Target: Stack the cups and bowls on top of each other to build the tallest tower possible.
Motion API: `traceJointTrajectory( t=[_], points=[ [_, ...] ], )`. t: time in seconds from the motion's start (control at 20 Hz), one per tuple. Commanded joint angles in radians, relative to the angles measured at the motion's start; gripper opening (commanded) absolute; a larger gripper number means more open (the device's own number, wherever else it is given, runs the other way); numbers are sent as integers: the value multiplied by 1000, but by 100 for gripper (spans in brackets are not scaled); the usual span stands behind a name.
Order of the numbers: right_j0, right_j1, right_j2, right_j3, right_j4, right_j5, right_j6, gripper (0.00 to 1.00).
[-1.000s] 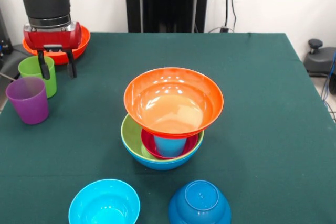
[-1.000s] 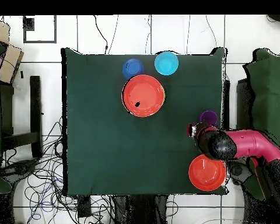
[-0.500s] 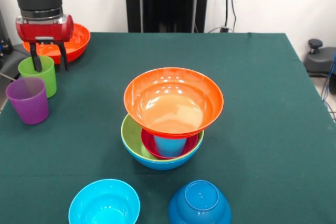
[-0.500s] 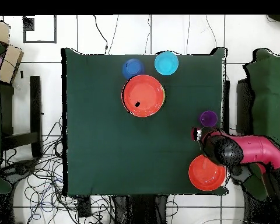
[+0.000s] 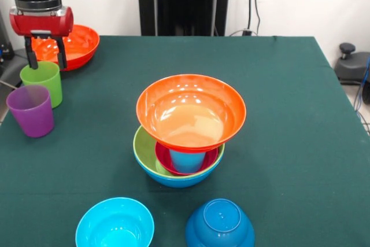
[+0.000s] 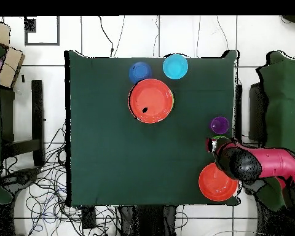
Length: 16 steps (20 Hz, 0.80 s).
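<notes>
Pincer (image 5: pixel 44 61) open above lime green cup (image 5: pixel 42 83).
Cup beneath looks light, stiff, slippery; straddling its rim wall seems best.

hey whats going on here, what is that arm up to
A red and black arm is building a tower of bowls and cups mid-table: a blue bowl, a lime green bowl, a magenta bowl and a light blue cup, topped by an orange bowl. Its end effector hangs open, holding nothing, just above the lime green cup at the table's edge, beside the purple cup. A second orange bowl, a cyan bowl and an upturned dark blue bowl sit unstacked.
</notes>
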Motion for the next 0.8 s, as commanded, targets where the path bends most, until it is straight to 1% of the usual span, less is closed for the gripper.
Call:
traceJointTrajectory(
  t=[0.05, 0.2, 0.45, 0.65, 0.8],
  points=[
    [51, 29, -39, 74, -136, -90, -172, 100],
    [66, 39, -79, 98, -205, -154, -108, 100],
    [121, 10, -145, 140, -300, -225, 0, 100],
    [118, 11, -155, 148, -304, -244, -36, 100],
    [94, 22, -145, 140, -286, -236, -96, 100]
  ],
)
